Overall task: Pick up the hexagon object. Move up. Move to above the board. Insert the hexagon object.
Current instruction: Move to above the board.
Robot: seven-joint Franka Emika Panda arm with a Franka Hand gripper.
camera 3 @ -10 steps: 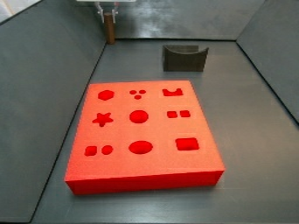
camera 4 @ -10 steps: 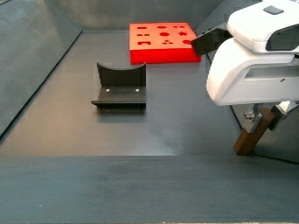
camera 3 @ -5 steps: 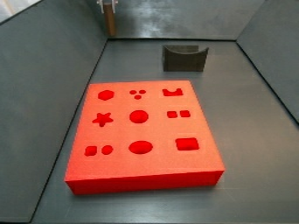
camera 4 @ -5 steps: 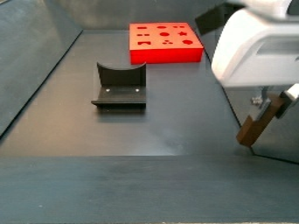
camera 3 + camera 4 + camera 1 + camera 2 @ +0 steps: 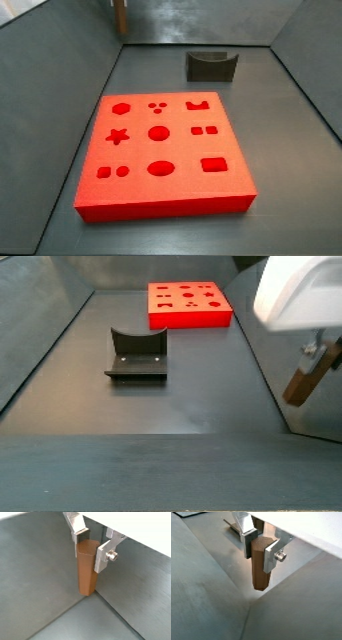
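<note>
held upright for a reason, most likely: peg (image 5: 86, 568) clamped near its top so the long lower part hangs free below the fingers (image 5: 105, 553), ready to drop straight into a recess. no floor contact at its lower end in a side view (image 5: 307, 374), so lifted clear, as the move-up step would want. slight lean visible there, top toward 1 o'clock.

from the left: fixture (image 5: 136, 353) standing on the floor at about 9 o'clock of the frame, well apart from everything in hand. board (image 5: 189, 304) lying flat farther back at 12 o'clock, also well apart from the peg. gripper (image 5: 318, 348) at the 3 o'clock edge, mostly hidden under the white wrist housing.

in the opposite side view: peg (image 5: 119, 14) only a sliver at the 11 o'clock corner; board (image 5: 162, 153) filling the middle, hexagon hole at its far left corner, empty; fixture (image 5: 211, 65) at 1 o'clock beyond it.

jaws closed on the peg: in both wrist views the silver plates press its upper sides, one on each flank, peg (image 5: 259, 563) between them, with much of its length sticking out below the gripper (image 5: 259, 541). grip looks centred, no gap seen at the pads.

judged stage: pick done, lift under way or finished; travel to above the board not yet made, insertion not yet begun. likely risk: the lean spoiling alignment with the hexagon hole.
</note>
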